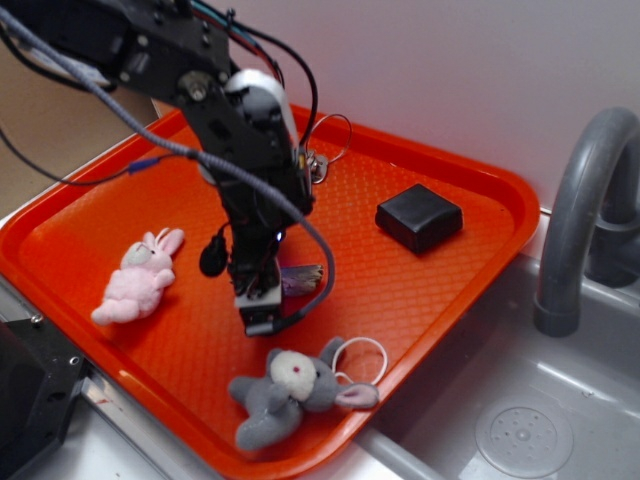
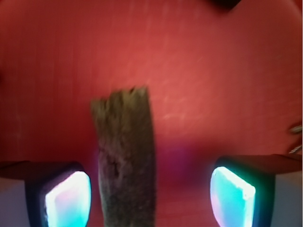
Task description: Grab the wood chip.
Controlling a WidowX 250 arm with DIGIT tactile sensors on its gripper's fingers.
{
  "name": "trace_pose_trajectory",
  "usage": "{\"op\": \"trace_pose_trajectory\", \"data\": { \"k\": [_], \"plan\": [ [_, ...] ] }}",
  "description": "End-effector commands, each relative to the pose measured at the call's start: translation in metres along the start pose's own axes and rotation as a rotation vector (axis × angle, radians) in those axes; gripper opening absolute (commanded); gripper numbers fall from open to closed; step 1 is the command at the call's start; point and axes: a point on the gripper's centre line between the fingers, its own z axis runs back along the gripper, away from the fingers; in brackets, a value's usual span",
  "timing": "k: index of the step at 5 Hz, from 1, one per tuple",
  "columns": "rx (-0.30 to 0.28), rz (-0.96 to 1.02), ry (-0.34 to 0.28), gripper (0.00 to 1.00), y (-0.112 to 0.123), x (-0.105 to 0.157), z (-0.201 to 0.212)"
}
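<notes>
On the orange plastic tray (image 1: 440, 170) the WidowX arm reaches down near the middle, its gripper (image 1: 260, 312) low over the textured surface. The wood chip (image 1: 300, 279) lies flat on the tray directly under the wrist, and in the exterior view only its grey-brown jagged end pokes out to the right of the black fingers. From the wrist view the wood chip (image 2: 127, 161) runs lengthwise up the middle of the picture, jagged end pointing away from the camera, its near end cut off by the bottom edge. The gripper (image 2: 149, 196) is spread wide: the 2 glowing pads sit on either side of the sliver, the left-hand pad (image 2: 68, 198) just beside it and the right-hand pad (image 2: 232, 196) well apart from it, neither one touching the wood. A pink plush bunny (image 1: 138, 279) lies on the tray to the left in the exterior view, and a grey plush animal (image 1: 285, 390) with a white cord loop lies near the tray's front edge, just below the gripper. A black rectangular block (image 1: 419, 217) rests toward the tray's far right corner. Beside the tray is a grey toy sink (image 1: 520, 430) with a curved grey faucet (image 1: 580, 210).
</notes>
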Motion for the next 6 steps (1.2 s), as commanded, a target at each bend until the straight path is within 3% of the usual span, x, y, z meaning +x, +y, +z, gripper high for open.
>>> {"op": "trace_pose_trajectory", "data": {
  "k": [1, 2, 3, 4, 5, 6],
  "plan": [
    [-0.067, -0.031, -0.019, 0.0, -0.01, 0.0, -0.014],
    [-0.094, -0.041, -0.042, 0.0, -0.017, 0.005, -0.006],
    [-0.002, 0.141, -0.027, 0.0, 0.005, 0.0, 0.03],
    [0.033, 0.387, 0.019, 0.0, 0.037, -0.012, 0.074],
    [0.025, 0.614, 0.058, 0.0, 0.063, -0.028, 0.115],
    [0.046, 0.676, 0.03, 0.0, 0.078, -0.043, 0.159]
  ]
}}
